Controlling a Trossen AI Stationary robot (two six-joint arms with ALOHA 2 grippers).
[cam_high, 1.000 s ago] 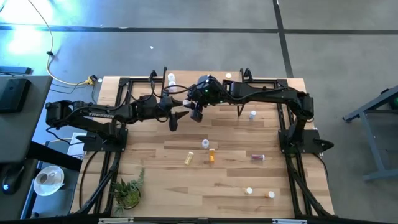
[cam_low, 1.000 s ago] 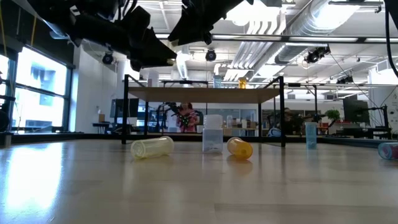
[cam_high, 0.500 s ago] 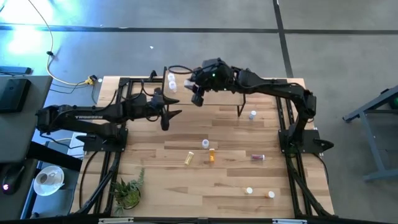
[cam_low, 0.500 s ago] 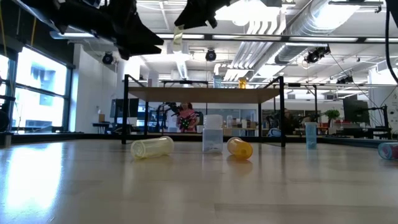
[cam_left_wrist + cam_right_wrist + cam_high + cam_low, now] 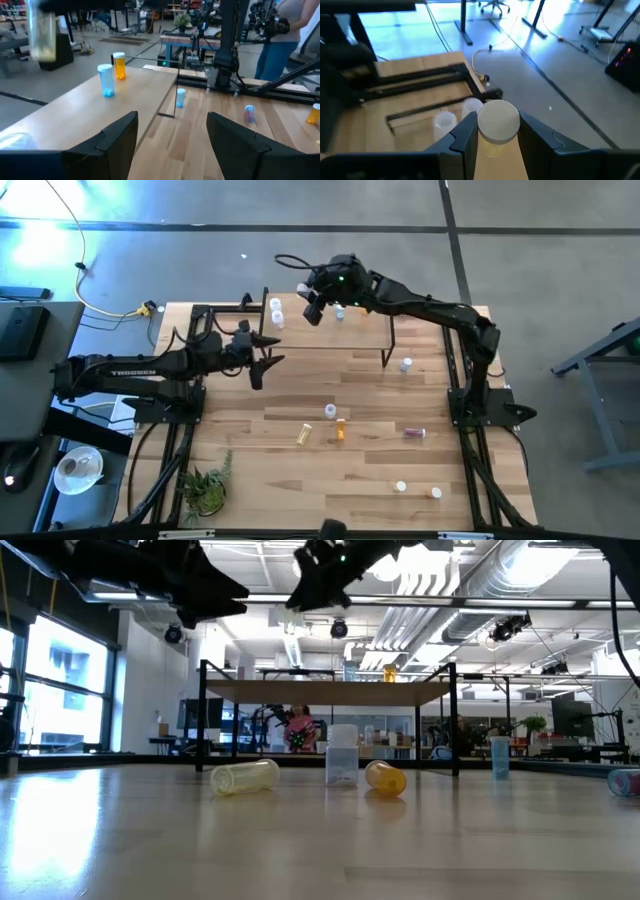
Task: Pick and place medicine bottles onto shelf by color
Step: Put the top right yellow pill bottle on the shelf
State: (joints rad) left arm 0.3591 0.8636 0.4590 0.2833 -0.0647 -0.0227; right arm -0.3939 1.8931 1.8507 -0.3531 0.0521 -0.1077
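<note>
Facing camera, bottle [image 5: 497, 125] cap-first

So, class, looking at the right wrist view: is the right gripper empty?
No: the right gripper is shut on a pale yellow bottle with a white cap, held between its two dark fingers.

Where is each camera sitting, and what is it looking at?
High view: above the table, looking straight down; both arms show, the left gripper empty and the right gripper over the shelf.
Low view: at tabletop height, looking level across at lying bottles and the shelf; both arms overhead.
Left wrist view: looks past its open fingers along the shelf top.
Right wrist view: looks past its fingers holding a pale yellow bottle.
Shared: the blue bottle on the shelf.
</note>
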